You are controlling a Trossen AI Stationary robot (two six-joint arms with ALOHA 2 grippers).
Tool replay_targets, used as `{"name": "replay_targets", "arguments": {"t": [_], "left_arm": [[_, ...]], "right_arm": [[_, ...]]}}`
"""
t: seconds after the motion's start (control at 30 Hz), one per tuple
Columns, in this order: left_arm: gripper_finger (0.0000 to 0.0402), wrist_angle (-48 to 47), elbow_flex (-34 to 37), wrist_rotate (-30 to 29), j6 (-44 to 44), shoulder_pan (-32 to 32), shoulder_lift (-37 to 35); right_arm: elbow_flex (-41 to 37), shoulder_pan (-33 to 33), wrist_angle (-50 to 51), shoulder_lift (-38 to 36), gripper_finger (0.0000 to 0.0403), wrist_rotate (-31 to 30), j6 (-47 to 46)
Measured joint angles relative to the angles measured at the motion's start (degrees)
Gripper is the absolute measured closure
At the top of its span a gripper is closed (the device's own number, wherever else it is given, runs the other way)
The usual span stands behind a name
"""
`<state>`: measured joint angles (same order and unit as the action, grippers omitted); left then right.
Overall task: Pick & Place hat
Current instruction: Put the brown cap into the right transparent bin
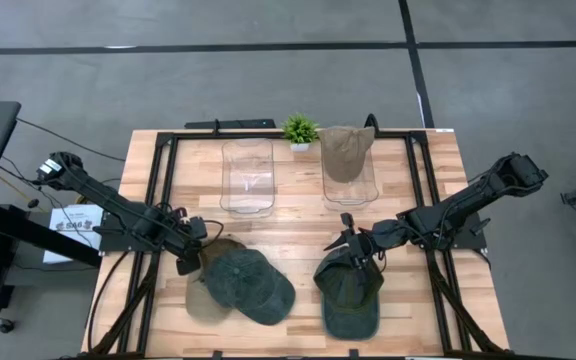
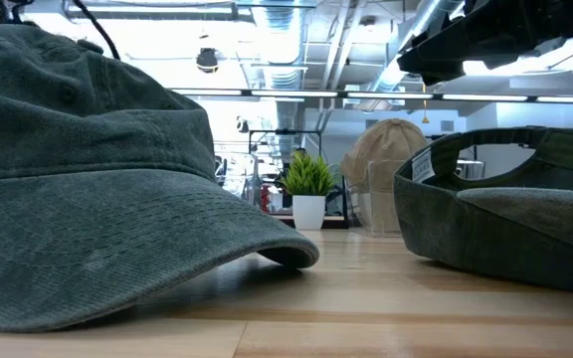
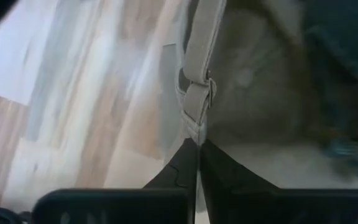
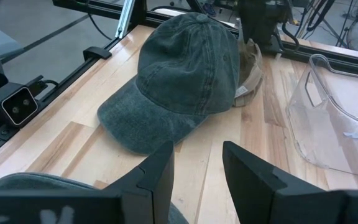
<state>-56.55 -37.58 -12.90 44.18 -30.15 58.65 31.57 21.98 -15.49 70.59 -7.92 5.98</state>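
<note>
Grey concrete floor surrounds my wooden table [image 1: 298, 225], which sits in a black frame. Along its far edge stand a small potted plant [image 1: 300, 130] and two clear containers; the left container [image 1: 247, 177] holds nothing I can see, and a tan hat [image 1: 347, 149] sits in the right container [image 1: 351, 185]. Near the front edge on my left, a dark green hat [image 1: 249, 284] lies over a beige hat [image 1: 202, 298]. My left fingers [image 1: 190, 262] are at the back of that pile, pressed together on the beige hat's strap [image 3: 196, 99]. Toward the front edge on my right, another dark green hat [image 1: 349, 288] lies upturned. My right fingers [image 1: 353, 243] hover at its far rim, parted, gripping nothing.
</note>
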Motion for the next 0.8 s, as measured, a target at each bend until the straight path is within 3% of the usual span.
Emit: {"name": "replay_targets", "arguments": {"t": [0.43, 0.8], "left_arm": [[0.0394, -0.7, -10.2, 3.9, -0.4, 0.0, -0.1], [0.0395, -1.1, -18.6, -0.7, -0.2, -0.4, -0.1]], "right_arm": [[0.0, 0.0, 0.0, 0.0, 0.0274, 0.0, 0.0], [0.0, 0.0, 0.0, 0.0, 0.0274, 0.0, 0.0]]}}
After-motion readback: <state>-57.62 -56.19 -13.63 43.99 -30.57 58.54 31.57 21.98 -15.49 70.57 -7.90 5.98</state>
